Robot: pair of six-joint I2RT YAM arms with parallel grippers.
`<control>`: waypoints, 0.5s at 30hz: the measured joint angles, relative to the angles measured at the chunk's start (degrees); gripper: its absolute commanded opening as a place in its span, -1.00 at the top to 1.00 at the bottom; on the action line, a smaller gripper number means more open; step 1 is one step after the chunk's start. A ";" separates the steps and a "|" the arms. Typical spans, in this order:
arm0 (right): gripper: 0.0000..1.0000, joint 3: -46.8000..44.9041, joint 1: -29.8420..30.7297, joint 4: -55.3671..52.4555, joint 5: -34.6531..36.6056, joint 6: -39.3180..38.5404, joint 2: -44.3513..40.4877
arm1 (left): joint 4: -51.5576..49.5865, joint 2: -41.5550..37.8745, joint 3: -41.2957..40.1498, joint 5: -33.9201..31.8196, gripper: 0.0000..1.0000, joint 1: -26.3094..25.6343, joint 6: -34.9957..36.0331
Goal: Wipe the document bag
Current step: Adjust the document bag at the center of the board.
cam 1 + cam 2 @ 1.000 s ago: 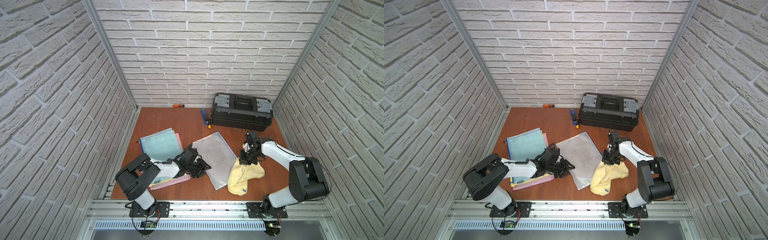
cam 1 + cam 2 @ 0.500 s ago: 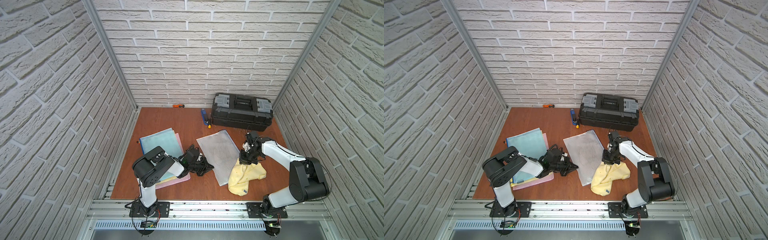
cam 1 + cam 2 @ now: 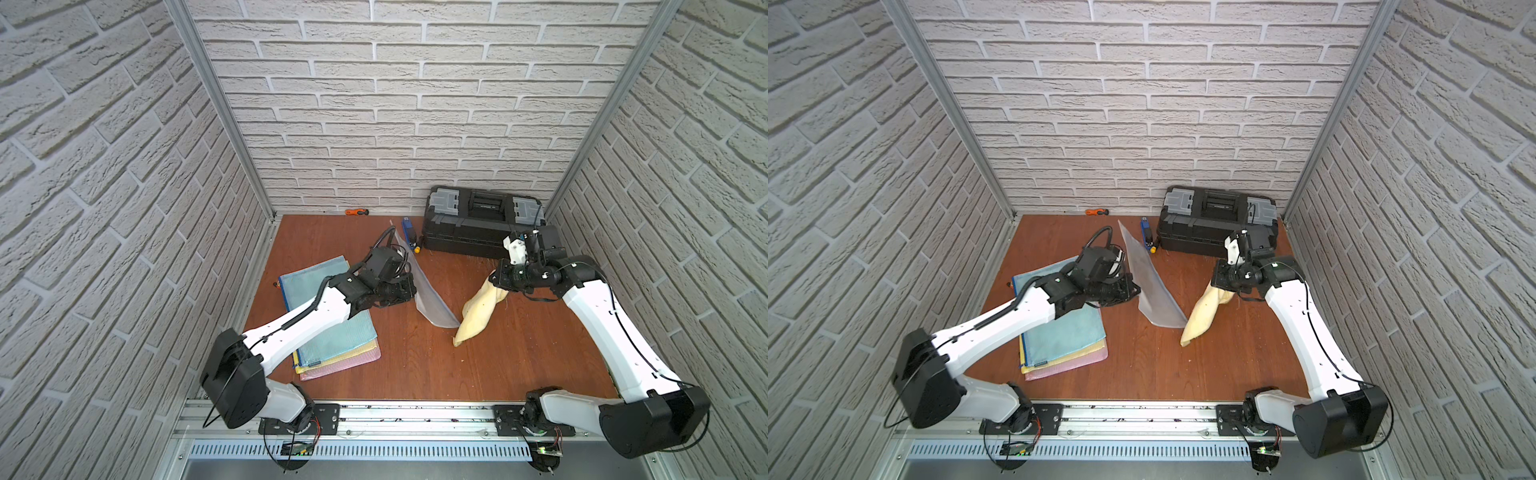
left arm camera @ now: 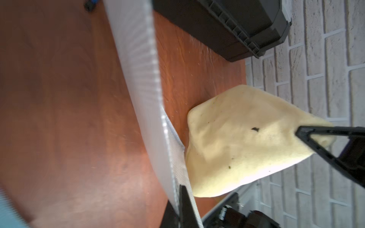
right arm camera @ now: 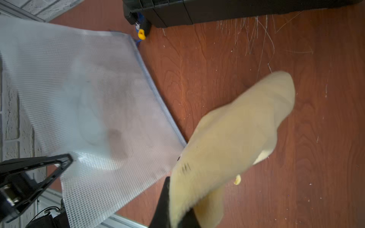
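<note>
Brown tabletop (image 3: 415, 365): left gripper (image 3: 409, 289) clamps the mesh document bag (image 3: 428, 295), standing edge-on near centre; at its 4 o'clock, right gripper (image 3: 496, 282) clenches a yellow cloth (image 3: 478, 311) hanging just beside the bag's lower corner.

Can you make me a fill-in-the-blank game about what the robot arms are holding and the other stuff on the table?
The left gripper is shut on the clear document bag; the right gripper is shut on a ____ cloth.
The toolbox is ____.
The top bag in the stack lying flat is ____.
Missing words: yellow, black, blue.
</note>
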 measured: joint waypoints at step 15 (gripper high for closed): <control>0.95 7.17 -0.20 -3.87 1.03 -0.07 0.31 | -42.88 1.16 26.86 -18.21 1.00 -10.05 15.08</control>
